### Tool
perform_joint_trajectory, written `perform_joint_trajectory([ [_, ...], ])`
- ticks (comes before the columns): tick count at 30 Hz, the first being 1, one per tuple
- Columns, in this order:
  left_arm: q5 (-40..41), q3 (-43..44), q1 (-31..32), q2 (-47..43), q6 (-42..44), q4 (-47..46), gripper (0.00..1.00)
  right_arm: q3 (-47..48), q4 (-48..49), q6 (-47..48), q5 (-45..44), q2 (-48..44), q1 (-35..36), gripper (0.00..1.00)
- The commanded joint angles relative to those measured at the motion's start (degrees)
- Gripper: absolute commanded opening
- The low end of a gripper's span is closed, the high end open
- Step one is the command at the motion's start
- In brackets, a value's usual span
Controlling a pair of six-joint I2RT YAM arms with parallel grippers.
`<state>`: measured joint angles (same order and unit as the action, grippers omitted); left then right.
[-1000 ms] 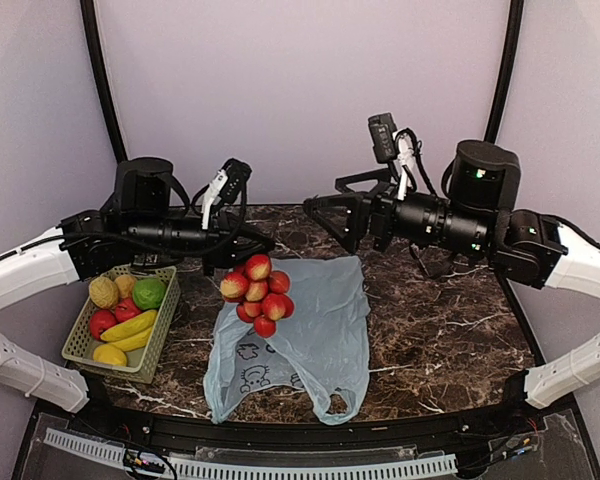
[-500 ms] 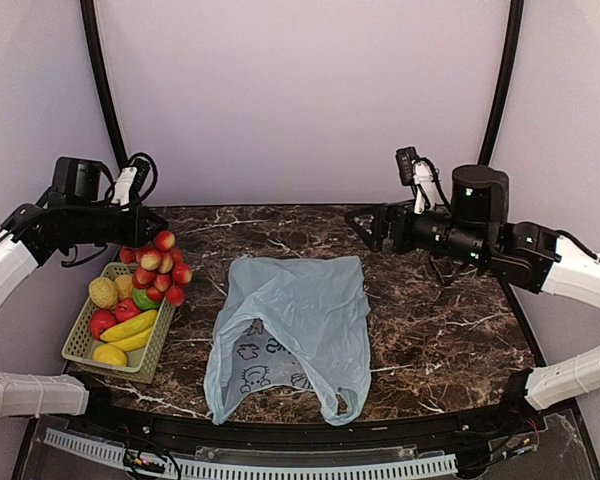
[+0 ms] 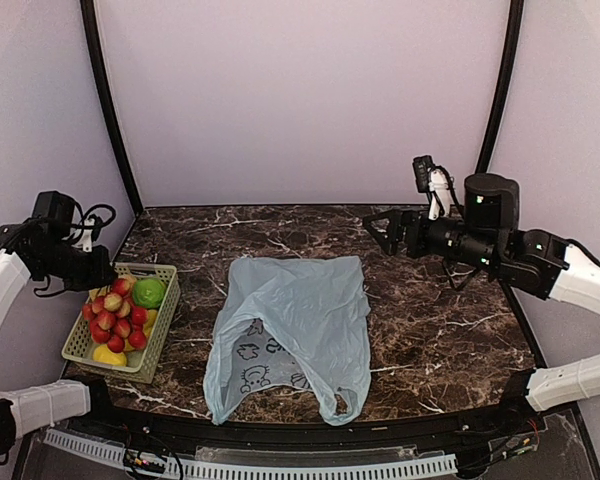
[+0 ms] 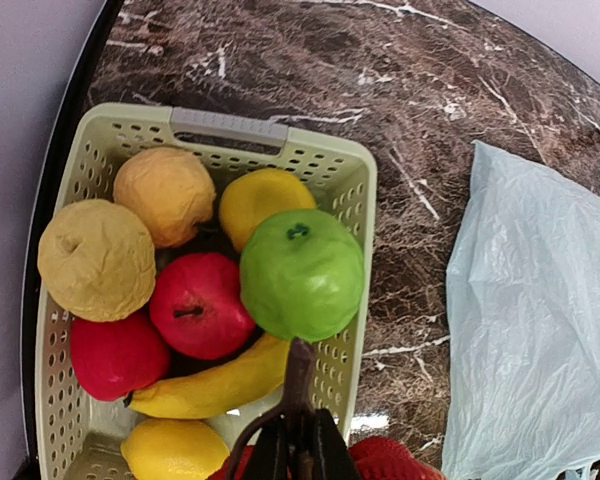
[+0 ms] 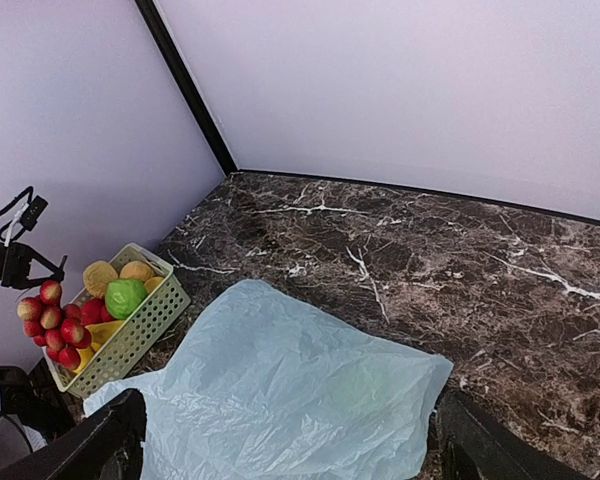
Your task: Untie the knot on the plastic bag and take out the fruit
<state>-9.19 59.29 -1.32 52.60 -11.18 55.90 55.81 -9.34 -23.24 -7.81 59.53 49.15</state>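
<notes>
left gripper [image 4: 298,445]: clamped on the stem of the red bunch [image 3: 115,315], which hangs over the basket [image 4: 225,128]. right gripper [image 3: 382,233]: spread wide, holding nothing, well apart from the flat bag [image 3: 300,300]. advice: lower until the bunch rests inside, then release.

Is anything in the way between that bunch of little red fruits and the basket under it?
No loose obstacle shows. The left gripper holds the bunch right over the basket, but a green fruit, red apples and a banana already fill it.
</notes>
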Motion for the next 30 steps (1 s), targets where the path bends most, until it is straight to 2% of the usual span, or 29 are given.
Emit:
perform_joint_trajectory([
  [1, 0.5, -2.8, -2.0, 0.4, -0.7, 2.7, 0.01, -0.9, 0.3, 0.1, -1.0, -0.4, -0.8, 0.99],
  [7, 3.8, -4.8, -2.7, 1.5, 0.9, 3.5, 0.01, -1.6, 0.3, 0.3, -0.9, -0.5, -1.6, 0.99],
  [11, 1.3, -6.7, -3.0, 2.3, 1.0, 2.8, 0.01, -1.5, 0.3, 0.3, -0.3, -0.1, -2.2, 0.99],
  [19, 1.8, -6.5, -4.8, 3.2, 1.7, 3.2, 0.02, -1.5, 0.3, 0.0, 0.5, -0.1, -2.7, 0.99],
  [24, 1.2, -7.1, -4.8, 3.4, 2.0, 3.0, 0.11, -1.8, 0.3, -0.2, 0.5, -0.4, -2.8, 0.99],
  [26, 1.0, -7.0, -4.8, 3.5, 2.1, 3.0, 0.17, -1.7, 0.3, -0.2, 0.6, -0.5, -2.8, 0.99],
  [27, 1.0, -7.0, -4.8, 3.5, 2.0, 3.0, 0.25, -1.7, 0.3, -0.2, 0.6, -0.5, -2.8, 0.99],
  [29, 1.0, -6.7, -4.8, 3.4, 2.0, 2.9, 0.32, -1.7, 0.3, -0.3, 0.7, -0.4, -2.8, 0.99],
  [30, 1.0, -6.6, -4.8, 3.4, 2.0, 2.9, 0.33, -1.7, 0.3, -0.4, 0.7, -0.4, -2.9, 0.99],
])
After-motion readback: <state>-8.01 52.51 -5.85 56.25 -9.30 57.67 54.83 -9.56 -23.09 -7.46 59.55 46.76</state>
